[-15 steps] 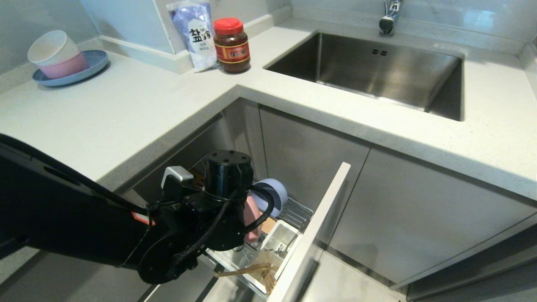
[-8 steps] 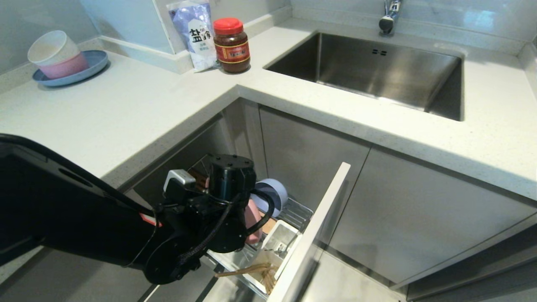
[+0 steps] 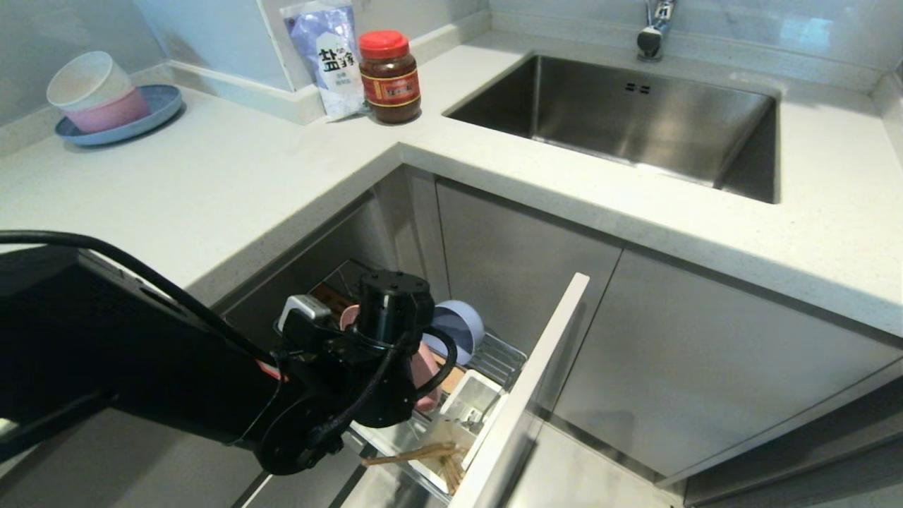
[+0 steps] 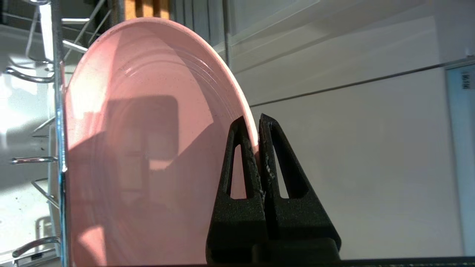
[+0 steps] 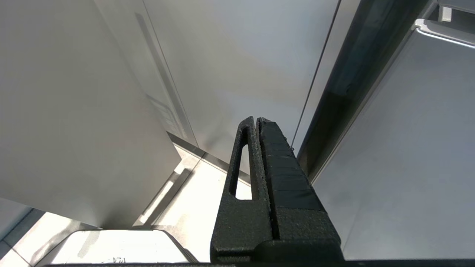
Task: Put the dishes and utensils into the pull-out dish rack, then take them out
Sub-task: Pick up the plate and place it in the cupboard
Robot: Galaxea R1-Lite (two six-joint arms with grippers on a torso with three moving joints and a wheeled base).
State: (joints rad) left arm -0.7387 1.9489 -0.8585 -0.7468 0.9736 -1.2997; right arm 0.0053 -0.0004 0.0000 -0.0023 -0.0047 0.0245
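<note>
Pink plate (image 4: 148,148) pinched by left hand (image 4: 256,128)

We're in a home kitchen: speckled white L-shaped tabletop (image 3: 233,176), recessed stainless steel sink (image 3: 628,120) with chrome tap (image 3: 655,28), grey cabinet fronts (image 3: 515,268), red-lidded glass sauce jar (image 3: 389,76), pull-out chrome wire dish rack (image 3: 494,363).

Bright, even kitchen light; glare on the pink plate (image 4: 141,122), deep shadow under the counter (image 3: 211,176).

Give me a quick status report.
Left pincer shut on pink plate rim, plate upright among dish rack prongs. Right pincer shut, empty, parked. Nothing visibly blocking.
</note>
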